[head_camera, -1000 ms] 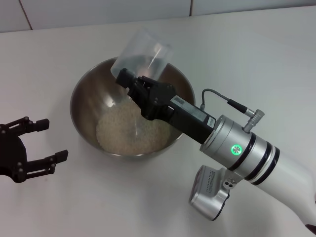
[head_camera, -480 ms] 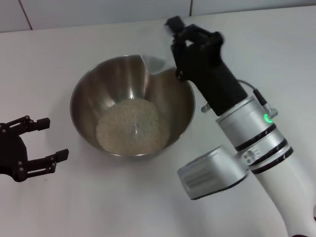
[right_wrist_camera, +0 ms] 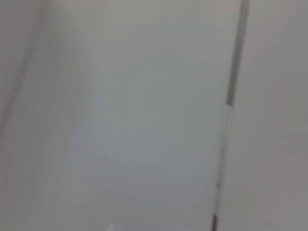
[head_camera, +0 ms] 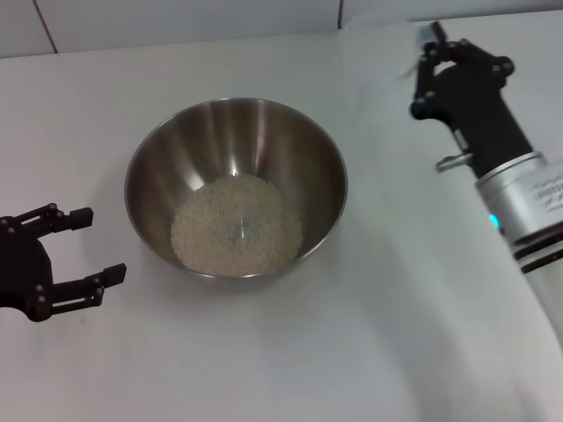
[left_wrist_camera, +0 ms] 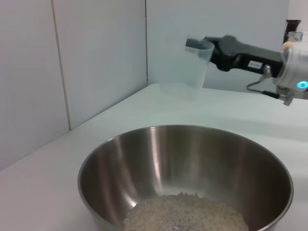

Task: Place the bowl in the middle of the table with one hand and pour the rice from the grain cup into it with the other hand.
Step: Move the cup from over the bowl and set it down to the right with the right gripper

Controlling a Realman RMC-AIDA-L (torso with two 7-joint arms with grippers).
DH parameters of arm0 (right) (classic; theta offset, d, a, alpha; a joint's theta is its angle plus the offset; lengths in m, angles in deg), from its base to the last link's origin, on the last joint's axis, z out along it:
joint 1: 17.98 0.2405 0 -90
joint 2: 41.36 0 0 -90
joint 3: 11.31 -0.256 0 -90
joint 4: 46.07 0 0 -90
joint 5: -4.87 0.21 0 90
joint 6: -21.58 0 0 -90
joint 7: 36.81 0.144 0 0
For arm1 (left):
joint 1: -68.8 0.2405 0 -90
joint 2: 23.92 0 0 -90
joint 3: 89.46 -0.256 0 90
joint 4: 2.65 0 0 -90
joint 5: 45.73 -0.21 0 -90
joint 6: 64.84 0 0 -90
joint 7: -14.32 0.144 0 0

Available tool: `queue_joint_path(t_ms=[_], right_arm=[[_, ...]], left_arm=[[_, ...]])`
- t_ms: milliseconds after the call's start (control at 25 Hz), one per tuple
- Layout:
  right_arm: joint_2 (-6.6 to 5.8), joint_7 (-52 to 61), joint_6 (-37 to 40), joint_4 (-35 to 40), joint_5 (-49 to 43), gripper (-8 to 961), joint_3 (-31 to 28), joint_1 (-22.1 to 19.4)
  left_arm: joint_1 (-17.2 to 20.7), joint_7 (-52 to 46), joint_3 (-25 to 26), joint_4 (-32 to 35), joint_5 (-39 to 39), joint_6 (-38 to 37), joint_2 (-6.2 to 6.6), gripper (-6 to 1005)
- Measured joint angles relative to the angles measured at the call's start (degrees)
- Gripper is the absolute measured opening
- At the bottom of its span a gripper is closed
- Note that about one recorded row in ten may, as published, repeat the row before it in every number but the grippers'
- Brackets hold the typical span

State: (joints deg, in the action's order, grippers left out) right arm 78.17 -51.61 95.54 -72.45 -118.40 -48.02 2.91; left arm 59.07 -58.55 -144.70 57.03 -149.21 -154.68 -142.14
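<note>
Black left gripper (head_camera: 75, 251) with thin two-pronged fingers and small screws; black right gripper (head_camera: 433, 53) on a silver-white arm with black bands, blue light, grey cable

A pale grey panelled wall (left_wrist_camera: 96, 57) (divided by thin vertical seams) rises directly behind the work surface's far edge.

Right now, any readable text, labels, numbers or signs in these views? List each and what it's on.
None can be read.
White label on the right arm's black wrist housing: print too small to read.
Faint dark marks on the right arm's silver-white sleeve: too blurred to read.
Large round stainless-steel bowl, small transparent plastic grain cup, plain white table: no markings visible.
</note>
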Motion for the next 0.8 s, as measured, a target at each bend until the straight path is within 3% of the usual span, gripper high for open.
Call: queue_joint_path(t_ms=[280,400,800], right_arm=[[0.09,10.4,-12.4,9.3,1.0,73,-2.5,5.8],[-0.01,10.4,-17.9,9.5,0.8,82,-2.3,7.5],[-0.05,10.2,-24.4,9.7,-2.4,109,-1.6,8.9]], left_arm=[[-0.1,0.4,0.0,-0.4,0.1,0.0,-0.09,829],[-0.4,0.5,0.0,-0.5,0.3,0.0,-0.09,829],[-1.0,0.2,0.0,-0.6,0.0,0.2,-0.09,829]])
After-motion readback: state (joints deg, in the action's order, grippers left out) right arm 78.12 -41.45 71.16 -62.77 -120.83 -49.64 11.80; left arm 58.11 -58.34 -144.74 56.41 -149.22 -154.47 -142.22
